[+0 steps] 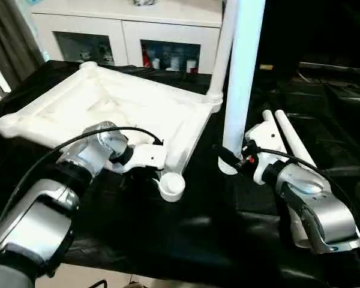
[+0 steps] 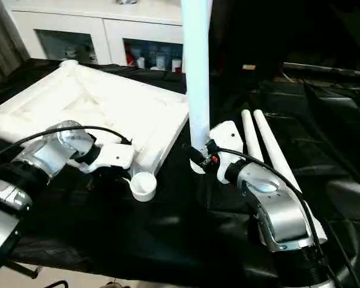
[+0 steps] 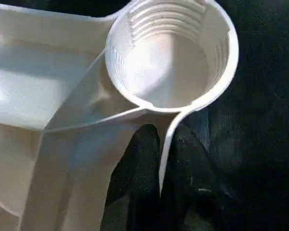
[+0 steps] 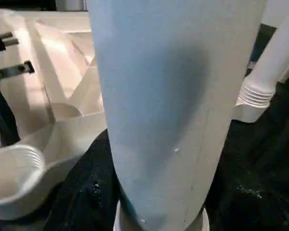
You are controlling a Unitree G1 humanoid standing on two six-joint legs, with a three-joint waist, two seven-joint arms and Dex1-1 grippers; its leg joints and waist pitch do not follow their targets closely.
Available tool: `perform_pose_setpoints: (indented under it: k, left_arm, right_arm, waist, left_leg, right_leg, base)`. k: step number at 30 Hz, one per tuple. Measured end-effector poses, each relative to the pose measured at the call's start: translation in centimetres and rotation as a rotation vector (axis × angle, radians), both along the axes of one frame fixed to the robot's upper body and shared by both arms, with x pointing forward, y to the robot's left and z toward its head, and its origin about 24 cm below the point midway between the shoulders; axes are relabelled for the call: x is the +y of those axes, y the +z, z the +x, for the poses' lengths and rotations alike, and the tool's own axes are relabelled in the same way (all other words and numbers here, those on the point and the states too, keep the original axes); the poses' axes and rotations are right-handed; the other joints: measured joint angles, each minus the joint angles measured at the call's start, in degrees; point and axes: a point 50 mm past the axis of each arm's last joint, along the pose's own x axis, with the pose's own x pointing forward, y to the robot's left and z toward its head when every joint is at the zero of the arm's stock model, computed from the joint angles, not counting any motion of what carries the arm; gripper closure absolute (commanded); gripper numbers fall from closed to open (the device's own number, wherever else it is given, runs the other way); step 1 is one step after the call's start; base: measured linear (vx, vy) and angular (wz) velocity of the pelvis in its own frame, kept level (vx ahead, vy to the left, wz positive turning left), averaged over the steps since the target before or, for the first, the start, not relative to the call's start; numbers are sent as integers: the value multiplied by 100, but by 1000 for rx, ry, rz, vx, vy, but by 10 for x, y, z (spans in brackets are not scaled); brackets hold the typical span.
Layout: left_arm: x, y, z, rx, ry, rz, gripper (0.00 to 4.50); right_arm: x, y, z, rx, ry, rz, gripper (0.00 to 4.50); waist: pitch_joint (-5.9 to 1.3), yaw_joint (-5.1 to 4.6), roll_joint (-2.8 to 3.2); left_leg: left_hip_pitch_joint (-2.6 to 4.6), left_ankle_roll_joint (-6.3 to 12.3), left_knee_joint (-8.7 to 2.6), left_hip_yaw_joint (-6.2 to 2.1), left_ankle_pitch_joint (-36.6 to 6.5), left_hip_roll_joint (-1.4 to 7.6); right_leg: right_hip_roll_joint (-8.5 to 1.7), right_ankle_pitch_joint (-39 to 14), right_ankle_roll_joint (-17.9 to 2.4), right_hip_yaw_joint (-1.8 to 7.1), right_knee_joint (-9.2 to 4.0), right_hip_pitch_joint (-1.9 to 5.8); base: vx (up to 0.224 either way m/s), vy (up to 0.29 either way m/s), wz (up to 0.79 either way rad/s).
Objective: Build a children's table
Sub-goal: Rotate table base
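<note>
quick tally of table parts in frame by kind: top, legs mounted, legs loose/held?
Table top: 1
Leg already standing in a far corner socket: 1
Leg held upright by the right gripper: 1
Legs lying on the black cloth: 2
Total: 5 parts, 4 of them legs.

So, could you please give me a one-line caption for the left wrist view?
Left gripper's black fingers pinch the rim of the white table top beside its empty threaded corner socket.
</note>
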Motion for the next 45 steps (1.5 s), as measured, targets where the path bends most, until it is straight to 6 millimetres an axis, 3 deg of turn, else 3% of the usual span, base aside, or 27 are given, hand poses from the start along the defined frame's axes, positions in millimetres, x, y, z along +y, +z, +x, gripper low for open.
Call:
perform_pose_setpoints:
  k: [7,13,22,24,32,45]
  left_arm:
    - [-24,-14,-7,61,219,-204,441]
    - [-26,-20,-7,-28,391,-293,449]
    - [-30,-24,-20,-87,386,-358,449]
    - [-31,-24,-21,-100,380,-365,403]
    - [-22,-22,-27,-82,379,-366,334]
    - [3,-15,-26,-67,386,-358,334]
  right_arm:
    - [5,-1,0,2,-6,25,259]
    - [8,-2,0,25,-33,71,259]
    - [3,-6,2,89,-103,125,259]
    - [2,-5,2,87,-108,125,259]
    - [0,-5,2,96,-102,114,259]
    - [4,-7,0,110,-39,94,259]
  waist:
    - [2,-60,13]
    - [2,-121,16]
    - [4,-74,11]
    - [7,-59,6]
    - [27,-27,-30]
    - [36,16,-55]
  left_leg:
    - [34,-15,7,19,7,8]
    - [31,-19,5,18,9,22]
    - [5,-19,5,24,10,22]
    - [-2,-19,5,24,10,22]
    - [-13,-18,5,31,11,25]
    - [-13,-22,5,36,13,26]
  right_leg:
    - [-7,15,-16,2,2,12]
    - [2,38,-5,-6,4,-2]
    - [2,37,-3,-4,-6,-21]
    - [2,36,-2,-4,-6,-30]
    - [2,34,1,-3,-4,-46]
    - [1,35,2,0,-1,-48]
  base:
    - [0,0,0]
    - [0,0,0]
    - [0,0,0]
    - [0,0,0]
    - [0,0,0]
    - [0,0,0]
